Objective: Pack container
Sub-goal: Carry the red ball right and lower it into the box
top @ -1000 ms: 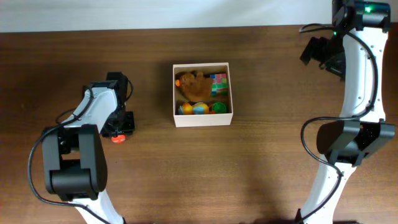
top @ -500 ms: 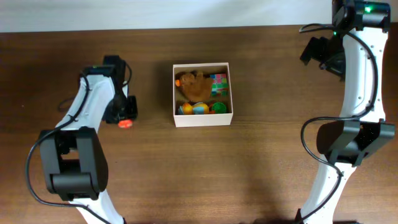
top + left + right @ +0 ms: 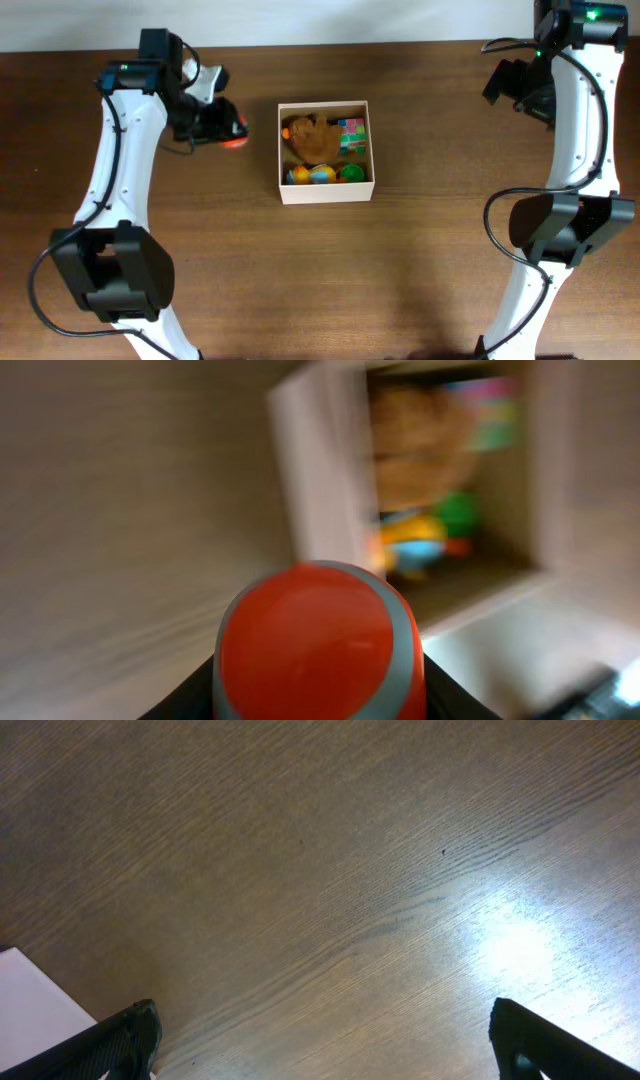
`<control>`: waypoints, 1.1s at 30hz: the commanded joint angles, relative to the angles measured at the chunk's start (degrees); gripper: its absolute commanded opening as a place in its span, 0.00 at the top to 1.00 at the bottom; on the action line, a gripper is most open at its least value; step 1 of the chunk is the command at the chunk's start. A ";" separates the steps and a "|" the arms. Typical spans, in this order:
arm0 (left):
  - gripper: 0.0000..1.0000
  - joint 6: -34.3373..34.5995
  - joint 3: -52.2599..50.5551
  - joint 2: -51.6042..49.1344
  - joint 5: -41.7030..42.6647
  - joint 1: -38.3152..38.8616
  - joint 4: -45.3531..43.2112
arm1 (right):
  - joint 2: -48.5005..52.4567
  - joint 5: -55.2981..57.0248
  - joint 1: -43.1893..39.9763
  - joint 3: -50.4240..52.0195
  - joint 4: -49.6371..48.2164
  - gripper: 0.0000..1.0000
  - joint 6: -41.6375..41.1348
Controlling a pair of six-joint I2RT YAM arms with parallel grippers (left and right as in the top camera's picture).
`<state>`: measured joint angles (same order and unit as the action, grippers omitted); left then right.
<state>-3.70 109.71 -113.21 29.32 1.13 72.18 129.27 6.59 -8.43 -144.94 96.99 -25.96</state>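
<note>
The container (image 3: 282,160) is a square white-walled box mid-table holding a brown plush toy (image 3: 313,138), a multicoloured cube (image 3: 351,133), a yellow-blue toy (image 3: 311,174) and a green ball (image 3: 352,172). My left gripper (image 3: 228,133) is shut on an orange ball with a grey band (image 3: 234,140) just left of the container. In the blurred left wrist view the ball (image 3: 318,645) fills the foreground before the container's wall (image 3: 325,470). My right gripper (image 3: 325,1045) is open and empty over bare wood at the far right back.
The brown wooden table (image 3: 400,260) runs to a pale wall at the back. The right arm's base (image 3: 560,235) stands at the right, the left arm's base (image 3: 110,280) at the front left.
My left gripper has lifted the orange ball from the table at the left and carried it back and to the right, toward the container. The right arm has not moved.
</note>
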 commanded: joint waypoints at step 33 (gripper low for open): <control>0.57 -16.13 -0.17 -4.26 4.74 21.77 -10.67 | -1.51 0.28 0.15 -0.33 0.31 0.01 -0.48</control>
<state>-18.72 110.08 -114.24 34.94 22.85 62.39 129.27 6.59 -8.43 -144.94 96.99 -25.96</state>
